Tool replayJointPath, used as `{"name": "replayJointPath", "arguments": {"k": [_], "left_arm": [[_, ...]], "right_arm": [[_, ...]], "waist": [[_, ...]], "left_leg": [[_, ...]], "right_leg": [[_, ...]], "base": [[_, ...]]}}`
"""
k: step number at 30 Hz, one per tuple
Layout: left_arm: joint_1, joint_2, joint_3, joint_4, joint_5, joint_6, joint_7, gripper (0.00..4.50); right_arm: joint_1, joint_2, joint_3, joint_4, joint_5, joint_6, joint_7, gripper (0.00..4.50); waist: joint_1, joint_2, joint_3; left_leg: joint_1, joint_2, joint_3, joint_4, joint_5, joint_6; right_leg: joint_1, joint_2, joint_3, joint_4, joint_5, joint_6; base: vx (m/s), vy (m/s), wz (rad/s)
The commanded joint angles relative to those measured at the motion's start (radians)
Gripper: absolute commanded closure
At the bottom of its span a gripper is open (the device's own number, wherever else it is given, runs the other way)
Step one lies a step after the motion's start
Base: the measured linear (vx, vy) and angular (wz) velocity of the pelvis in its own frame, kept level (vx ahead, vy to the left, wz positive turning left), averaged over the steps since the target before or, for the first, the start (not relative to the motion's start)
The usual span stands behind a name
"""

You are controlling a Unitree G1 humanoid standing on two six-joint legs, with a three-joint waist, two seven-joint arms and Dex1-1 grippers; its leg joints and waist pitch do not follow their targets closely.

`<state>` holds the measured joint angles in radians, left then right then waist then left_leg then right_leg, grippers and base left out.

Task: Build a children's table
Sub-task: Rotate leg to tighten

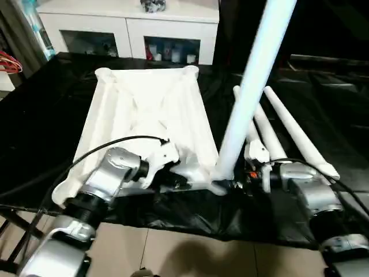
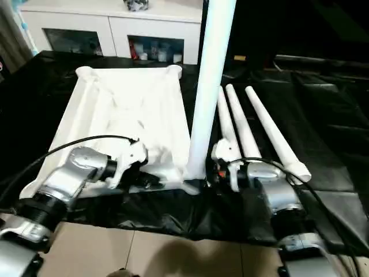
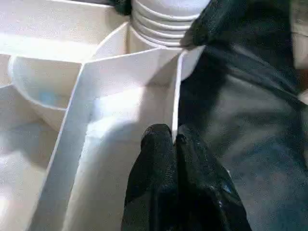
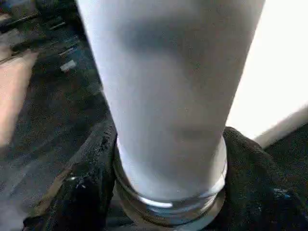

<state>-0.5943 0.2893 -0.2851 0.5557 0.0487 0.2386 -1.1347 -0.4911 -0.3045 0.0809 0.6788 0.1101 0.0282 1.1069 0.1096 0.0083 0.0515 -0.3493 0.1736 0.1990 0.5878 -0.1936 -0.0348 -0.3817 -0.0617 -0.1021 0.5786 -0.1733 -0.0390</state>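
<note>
Black fingers of the left gripper (image 3: 174, 144) are pressed together on a thin upright rib at the near edge of the tabletop (image 1: 147, 115), pinching that wall between them. The tabletop lies ribbed side up on the black-covered bench (image 1: 46, 121). The right gripper (image 4: 168, 192) has its fingers spread around the base of the upright leg (image 1: 251, 86), one finger (image 4: 84, 187) on each side of the tube, both touching it. This leg stands nearly vertical, tilted slightly, with its threaded end at the near right corner socket (image 3: 159, 29) of the tabletop.

Whether the threaded end is fully seated in the socket cannot be told; the fingers and the socket wall cover the joint. The top of the upright leg is cut off by the picture edge.

Both silver forearms reach forward from the near side, the left arm angled inward toward the corner, the right arm level beside it. Three spare legs (image 2: 253, 130) lie side by side on the bench, right of the tabletop. A white cabinet (image 1: 127, 26) stands behind.
</note>
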Motion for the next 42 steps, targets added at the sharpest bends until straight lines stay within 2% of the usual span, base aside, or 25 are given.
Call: {"name": "replayJointPath", "arguments": {"k": [1,3,5,7,9,11,13,14,15,16,20,21,23,25,26,27,28,30,31,34,35,36,38,39,42], "left_arm": [[-0.064,-0.088,0.033,-0.004,0.001,0.016,0.178,4.50],[-0.069,-0.112,0.045,-0.004,0.017,0.052,0.254,4.50],[-0.067,-0.154,0.066,-0.028,0.021,0.107,0.337,4.50],[-0.062,-0.175,0.069,-0.049,0.026,0.126,0.371,4.50],[-0.056,-0.200,0.072,-0.075,0.032,0.151,0.409,4.50],[-0.052,-0.215,0.073,-0.090,0.032,0.162,0.423,4.50],[-0.045,-0.223,0.063,-0.100,0.029,0.156,0.416,4.50],[-0.044,-0.224,0.059,-0.099,0.027,0.151,0.409,4.50],[-0.043,-0.225,0.055,-0.099,0.026,0.149,0.406,4.50],[-0.043,-0.223,0.052,-0.097,0.027,0.145,0.402,4.50],[-0.043,-0.218,0.048,-0.094,0.026,0.138,0.407,4.50],[-0.043,-0.213,0.044,-0.088,0.026,0.123,0.406,4.50],[-0.045,-0.211,0.046,-0.083,0.026,0.117,0.410,4.50],[-0.052,-0.211,0.061,-0.073,0.017,0.133,0.417,4.50],[-0.053,-0.211,0.065,-0.071,0.014,0.138,0.418,4.23],[-0.055,-0.207,0.067,-0.073,0.005,0.151,0.399,4.23],[-0.056,-0.199,0.067,-0.075,0.004,0.150,0.390,4.23],[-0.060,-0.186,0.065,-0.076,0.004,0.136,0.380,3.88],[-0.064,-0.180,0.070,-0.071,0.008,0.116,0.394,3.83],[-0.077,-0.166,0.089,-0.058,0.007,0.095,0.414,3.57],[-0.078,-0.154,0.093,-0.061,0.005,0.094,0.404,3.57],[-0.079,-0.144,0.096,-0.066,0.004,0.095,0.396,3.57],[-0.085,-0.104,0.115,-0.085,-0.006,0.096,0.372,3.57],[-0.087,-0.093,0.121,-0.089,-0.010,0.096,0.371,3.57],[-0.114,-0.015,0.154,-0.097,-0.013,0.112,0.359,3.57]], "right_arm": [[-0.010,0.111,0.041,0.068,-0.019,0.011,-0.113,1.73],[-0.033,0.145,0.014,0.113,-0.022,0.026,-0.219,1.73],[-0.057,0.188,-0.003,0.161,-0.037,0.030,-0.350,1.73],[-0.071,0.216,-0.016,0.190,-0.042,0.033,-0.424,1.73],[-0.081,0.251,-0.040,0.211,-0.029,0.037,-0.464,1.73],[-0.085,0.268,-0.058,0.219,-0.016,0.043,-0.469,1.17],[-0.087,0.277,-0.065,0.224,-0.010,0.041,-0.469,1.00],[-0.086,0.278,-0.065,0.224,-0.008,0.039,-0.463,0.93],[-0.087,0.276,-0.062,0.226,-0.011,0.032,-0.465,0.80],[-0.085,0.270,-0.056,0.225,-0.020,0.022,-0.469,0.67],[-0.081,0.246,-0.056,0.212,-0.041,-0.002,-0.503,0.52],[-0.067,0.218,-0.070,0.170,-0.037,0.003,-0.490,0.52],[-0.044,0.195,-0.070,0.111,-0.026,0.019,-0.454,0.52],[-0.008,0.160,-0.061,0.026,-0.011,0.042,-0.393,0.52],[0.000,0.152,-0.059,0.009,-0.008,0.046,-0.381,0.51],[0.013,0.134,-0.055,-0.019,-0.005,0.051,-0.358,0.51],[0.031,0.106,-0.052,-0.059,0.001,0.054,-0.327,0.51],[0.054,0.060,-0.057,-0.115,0.013,0.059,-0.285,0.50],[0.063,0.032,-0.067,-0.146,0.026,0.070,-0.262,0.50],[0.079,-0.029,-0.092,-0.214,0.054,0.098,-0.215,0.50],[0.084,-0.050,-0.098,-0.238,0.067,0.117,-0.193,0.50],[0.085,-0.061,-0.101,-0.251,0.074,0.128,-0.180,0.50],[0.092,-0.100,-0.108,-0.301,0.106,0.173,-0.122,0.50],[0.096,-0.109,-0.105,-0.316,0.115,0.184,-0.108,0.50],[0.111,-0.127,-0.067,-0.371,0.140,0.235,-0.042,0.50]], "waist": [[-0.008,-0.004,-0.050],[-0.023,-0.003,-0.049],[-0.033,-0.002,-0.048],[-0.039,-0.003,-0.050],[-0.040,-0.005,-0.053],[-0.041,-0.005,-0.055],[-0.041,-0.004,-0.059],[-0.039,0.001,-0.061],[-0.041,-0.002,-0.060],[-0.040,0.001,-0.060],[-0.041,0.002,-0.057],[-0.041,-0.001,-0.056],[-0.039,-0.001,-0.056],[-0.034,-0.004,-0.057],[-0.030,-0.004,-0.058],[-0.023,-0.010,-0.058],[-0.020,-0.008,-0.060],[-0.016,-0.022,-0.060],[-0.012,-0.018,-0.060],[-0.012,-0.022,-0.067],[-0.013,-0.028,-0.070],[-0.009,-0.024,-0.069],[-0.008,-0.027,-0.068],[-0.006,-0.024,-0.067],[-0.006,-0.023,-0.066]], "left_leg": [[0.017,0.074,-0.042,-0.077,-0.274,0.021],[0.018,0.075,-0.048,-0.080,-0.294,0.003],[0.016,0.072,-0.047,-0.078,-0.300,0.004],[0.012,0.071,-0.049,-0.079,-0.291,0.008],[0.014,0.069,-0.043,-0.074,-0.273,0.027],[0.007,0.070,-0.043,-0.075,-0.241,0.038],[0.002,0.072,-0.040,-0.073,-0.195,0.055],[0.002,0.071,-0.039,-0.072,-0.184,0.058],[0.001,0.071,-0.038,-0.072,-0.175,0.066],[0.001,0.071,-0.038,-0.071,-0.173,0.067],[0.003,0.071,-0.038,-0.073,-0.201,0.058],[0.005,0.071,-0.039,-0.075,-0.216,0.053],[0.005,0.072,-0.039,-0.075,-0.216,0.054],[0.005,0.072,-0.037,-0.074,-0.199,0.064],[0.004,0.073,-0.037,-0.073,-0.189,0.067],[0.001,0.070,-0.035,-0.071,-0.166,0.082],[0.002,0.070,-0.035,-0.069,-0.157,0.083],[-0.003,0.069,-0.035,-0.068,-0.139,0.096],[-0.004,0.069,-0.035,-0.068,-0.135,0.099],[-0.010,0.070,-0.037,-0.061,-0.093,0.121],[-0.012,0.068,-0.036,-0.058,-0.078,0.128],[-0.012,0.070,-0.036,-0.056,-0.056,0.142],[-0.013,0.067,-0.034,-0.054,-0.055,0.158],[-0.012,0.068,-0.034,-0.054,-0.053,0.161],[-0.011,0.068,-0.034,-0.054,-0.060,0.153]], "right_leg": [[0.032,-0.118,0.062,-0.095,-0.482,-0.141],[0.029,-0.118,0.059,-0.098,-0.513,-0.128],[0.028,-0.118,0.059,-0.101,-0.518,-0.125],[0.030,-0.118,0.060,-0.100,-0.501,-0.125],[0.026,-0.116,0.065,-0.099,-0.465,-0.131],[0.032,-0.114,0.066,-0.090,-0.414,-0.147],[0.036,-0.112,0.067,-0.078,-0.314,-0.176],[0.037,-0.112,0.067,-0.075,-0.292,-0.182],[0.038,-0.111,0.066,-0.074,-0.268,-0.188],[0.039,-0.112,0.066,-0.073,-0.263,-0.191],[0.038,-0.111,0.065,-0.080,-0.304,-0.188],[0.038,-0.112,0.065,-0.083,-0.335,-0.178],[0.038,-0.109,0.066,-0.083,-0.334,-0.168],[0.039,-0.109,0.068,-0.080,-0.303,-0.170],[0.041,-0.110,0.067,-0.078,-0.295,-0.170],[0.043,-0.112,0.068,-0.077,-0.283,-0.166],[0.042,-0.113,0.067,-0.075,-0.281,-0.169],[0.045,-0.111,0.066,-0.075,-0.281,-0.162],[0.045,-0.112,0.066,-0.074,-0.282,-0.161],[0.045,-0.109,0.064,-0.062,-0.203,-0.168],[0.046,-0.109,0.064,-0.059,-0.180,-0.172],[0.044,-0.109,0.064,-0.054,-0.147,-0.182],[0.044,-0.107,0.062,-0.054,-0.151,-0.183],[0.042,-0.106,0.062,-0.054,-0.156,-0.181],[0.039,-0.104,0.059,-0.055,-0.184,-0.175]], "base": [[0.000,0.000,0.00],[0.000,0.000,0.00],[0.000,0.000,0.00],[0.000,0.000,0.00],[0.000,0.000,0.00],[0.000,0.000,0.00],[0.000,0.000,0.00],[0.000,0.000,0.00],[0.000,0.000,0.00],[0.000,0.000,0.00],[0.000,0.000,0.00],[0.000,0.000,0.00],[0.000,0.000,0.00],[0.000,0.000,0.00],[0.000,0.000,0.00],[0.000,0.000,0.00],[0.000,0.000,0.00],[0.000,0.000,0.00],[0.000,0.000,0.00],[0.000,0.000,0.00],[0.000,0.000,0.00],[0.000,0.000,0.00],[0.000,0.000,0.00],[0.000,0.000,0.00],[0.000,0.000,0.00]]}}
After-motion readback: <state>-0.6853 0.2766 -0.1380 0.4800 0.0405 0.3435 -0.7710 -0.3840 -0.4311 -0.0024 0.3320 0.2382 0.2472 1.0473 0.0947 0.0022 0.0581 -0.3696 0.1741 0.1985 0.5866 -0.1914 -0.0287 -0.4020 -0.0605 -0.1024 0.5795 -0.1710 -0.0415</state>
